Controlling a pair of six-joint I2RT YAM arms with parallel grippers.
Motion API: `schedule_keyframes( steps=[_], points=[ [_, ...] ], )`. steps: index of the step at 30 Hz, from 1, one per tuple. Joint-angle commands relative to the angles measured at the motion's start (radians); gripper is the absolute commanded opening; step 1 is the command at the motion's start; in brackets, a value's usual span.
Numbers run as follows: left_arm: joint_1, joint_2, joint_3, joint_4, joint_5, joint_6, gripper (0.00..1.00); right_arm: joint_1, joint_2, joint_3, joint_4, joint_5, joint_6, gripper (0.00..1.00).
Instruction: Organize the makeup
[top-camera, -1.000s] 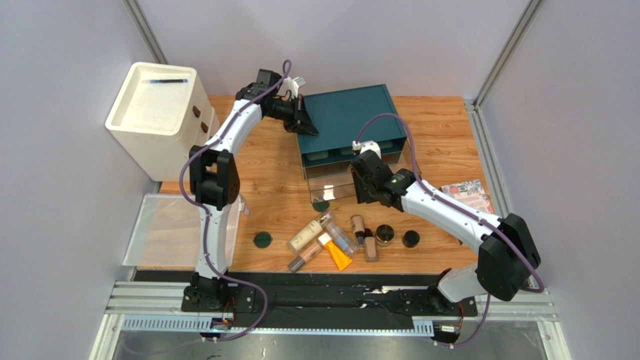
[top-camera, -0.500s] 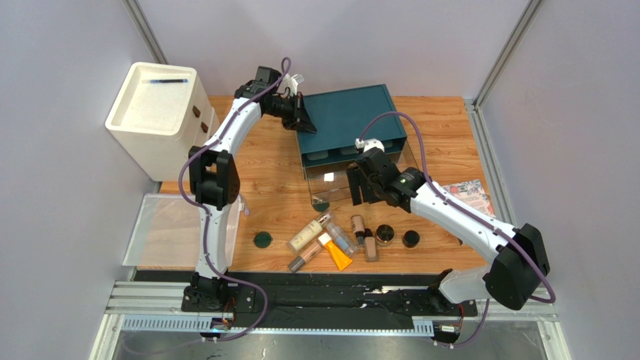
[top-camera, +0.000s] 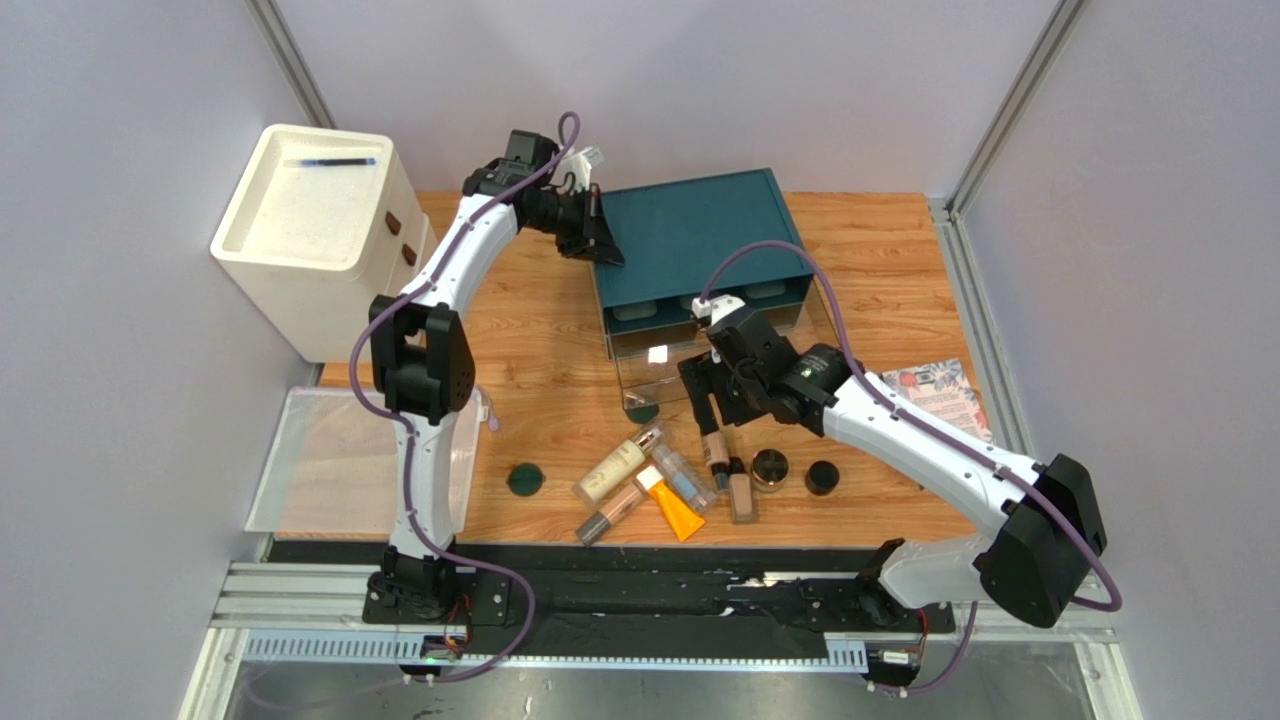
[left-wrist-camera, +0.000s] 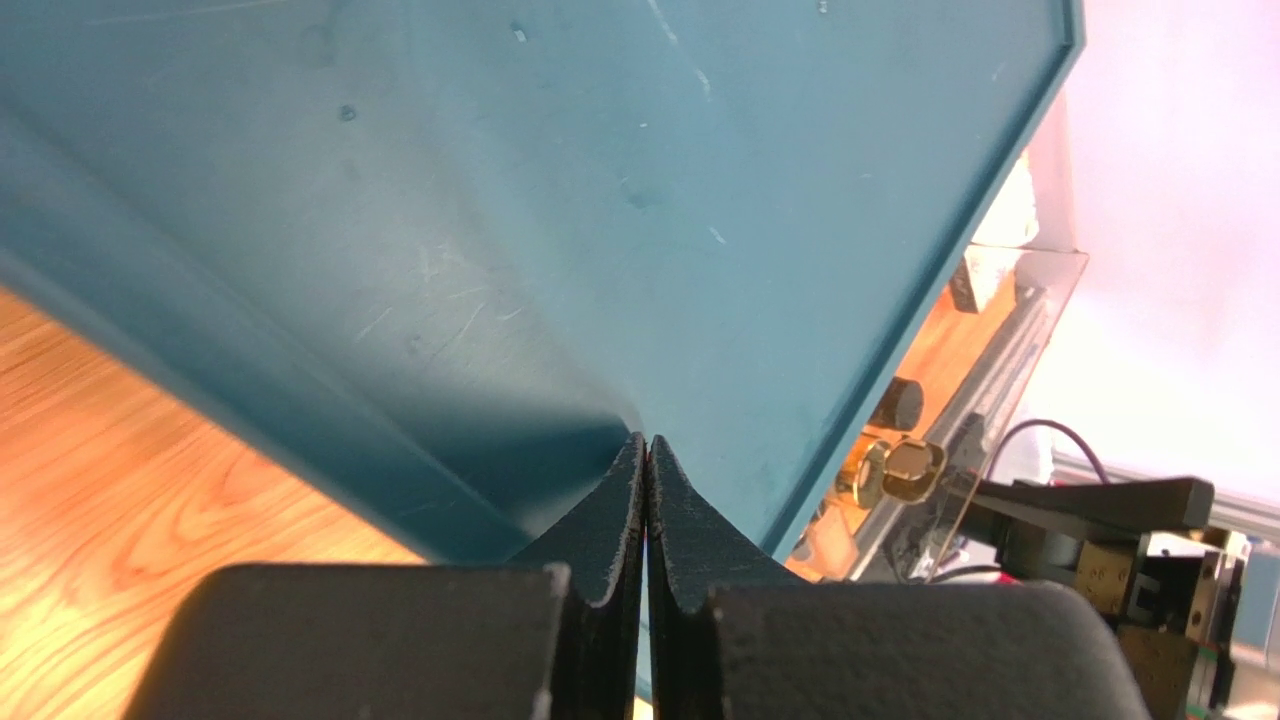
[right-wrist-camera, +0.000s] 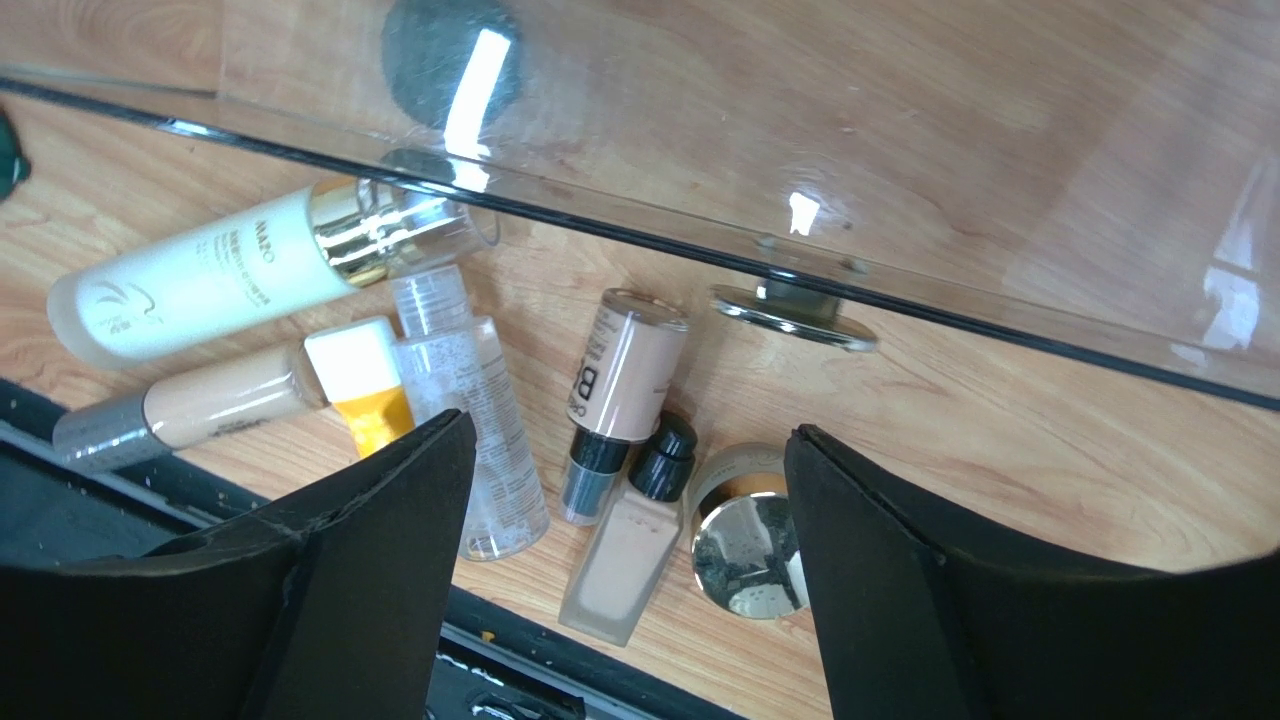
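A white plastic drawer cabinet (top-camera: 308, 225) stands at upper left. Right of it, the left gripper (left-wrist-camera: 646, 450) is pressed shut on nothing at the left corner of the teal box with clear drawers (top-camera: 706, 225). At centre, the right gripper (right-wrist-camera: 624, 443) hangs wide open over the makeup lying on the wooden table (top-camera: 556, 375), lower middle: a flat dark-green disc (top-camera: 523, 480), cream bottle (top-camera: 609, 473), orange tube (top-camera: 676, 510), clear bottle (top-camera: 684, 477), beige foundation tubes (top-camera: 739, 492) and two round dark jars (top-camera: 822, 477).
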Motion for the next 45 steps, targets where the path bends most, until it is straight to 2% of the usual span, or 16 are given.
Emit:
schedule_keyframes(
  steps=[1, 5, 10, 20, 27, 38, 45],
  points=[
    [0.005, -0.040, 0.018, -0.056, -0.056, 0.029, 0.00, 0.012, 0.040, 0.011, 0.031, -0.111, -0.103, 0.78],
    [0.005, -0.034, 0.015, -0.088, -0.064, 0.030, 0.00, 0.030, 0.096, 0.016, 0.034, -0.192, -0.180, 0.79],
    [0.005, -0.029, 0.012, -0.127, -0.070, 0.047, 0.00, 0.055, 0.104, -0.015, 0.086, -0.238, -0.184, 0.79],
    [0.005, -0.040, -0.026, -0.185, -0.065, 0.067, 0.00, 0.159, 0.149, -0.088, 0.155, -0.217, -0.115, 0.76],
    [0.003, -0.069, -0.059, -0.185, -0.074, 0.066, 0.00, 0.195, 0.215, -0.131, 0.213, -0.140, -0.072, 0.64],
    [0.002, -0.064, -0.068, -0.173, -0.070, 0.058, 0.00, 0.199, 0.294, -0.142, 0.269, -0.065, -0.089, 0.59],
    [0.002, -0.044, -0.036, -0.177, -0.068, 0.055, 0.00, 0.240, 0.279, -0.157, 0.257, 0.078, -0.089, 0.52]
  ],
)
